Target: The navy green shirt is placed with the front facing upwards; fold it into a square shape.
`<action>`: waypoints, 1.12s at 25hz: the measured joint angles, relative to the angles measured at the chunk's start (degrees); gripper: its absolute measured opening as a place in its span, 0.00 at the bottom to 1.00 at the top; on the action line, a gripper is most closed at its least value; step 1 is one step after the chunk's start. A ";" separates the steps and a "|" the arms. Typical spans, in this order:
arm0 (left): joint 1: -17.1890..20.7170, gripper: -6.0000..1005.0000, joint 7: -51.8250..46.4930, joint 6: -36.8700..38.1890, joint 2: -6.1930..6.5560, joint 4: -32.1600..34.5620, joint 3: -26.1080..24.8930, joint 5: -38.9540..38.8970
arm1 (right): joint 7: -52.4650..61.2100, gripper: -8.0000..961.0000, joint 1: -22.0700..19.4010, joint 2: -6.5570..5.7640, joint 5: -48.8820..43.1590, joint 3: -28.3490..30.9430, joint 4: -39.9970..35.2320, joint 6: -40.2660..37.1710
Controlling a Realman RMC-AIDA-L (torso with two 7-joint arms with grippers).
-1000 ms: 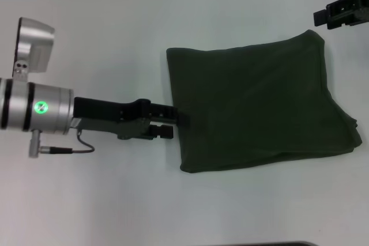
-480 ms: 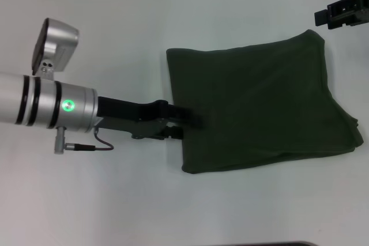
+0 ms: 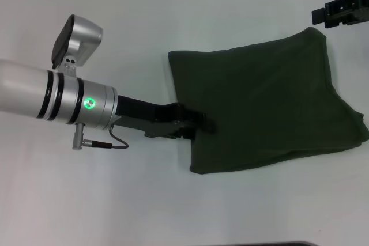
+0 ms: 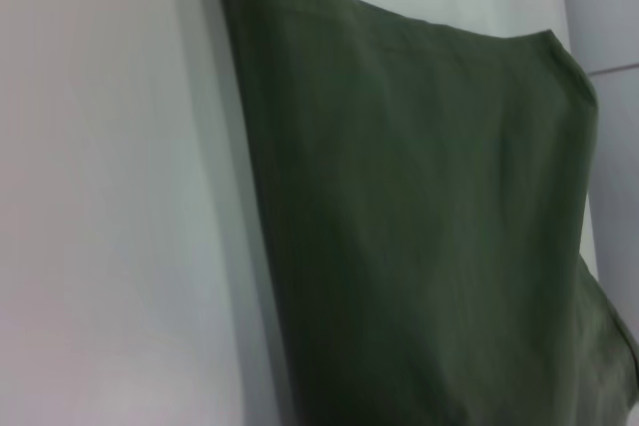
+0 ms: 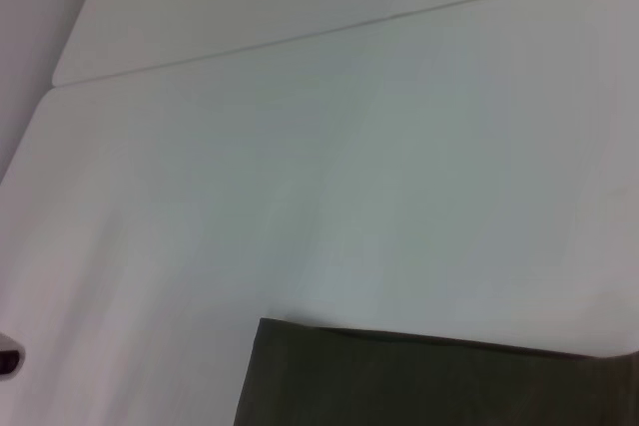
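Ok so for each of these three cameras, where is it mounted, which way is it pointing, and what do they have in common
Head view: on the head, looking down at the white table; shows the left gripper at the folded navy green shirt and the right gripper parked beyond it.
Left wrist view: on the left wrist, looking along the shirt; none of the robot visible.
Right wrist view: on the right wrist, facing the table, shirt edge low; no fingers visible.
All three share the shirt.
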 joint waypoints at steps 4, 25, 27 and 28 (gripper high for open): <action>-0.80 0.57 1.86 0.34 -0.04 0.29 1.03 -0.13 | -0.23 0.48 -0.04 0.09 0.04 0.02 0.09 -0.02; 4.70 0.06 0.65 4.09 1.60 5.37 0.16 -0.28 | -0.11 0.48 -0.36 0.17 0.04 0.69 0.82 0.19; 6.71 0.05 -0.31 5.32 2.20 8.02 -0.22 -0.30 | -0.02 0.49 -0.28 0.17 0.04 0.70 0.82 0.23; 7.16 0.05 -0.52 5.56 2.36 8.62 -0.33 -0.29 | 0.04 0.49 -0.20 0.17 0.04 0.70 0.82 0.24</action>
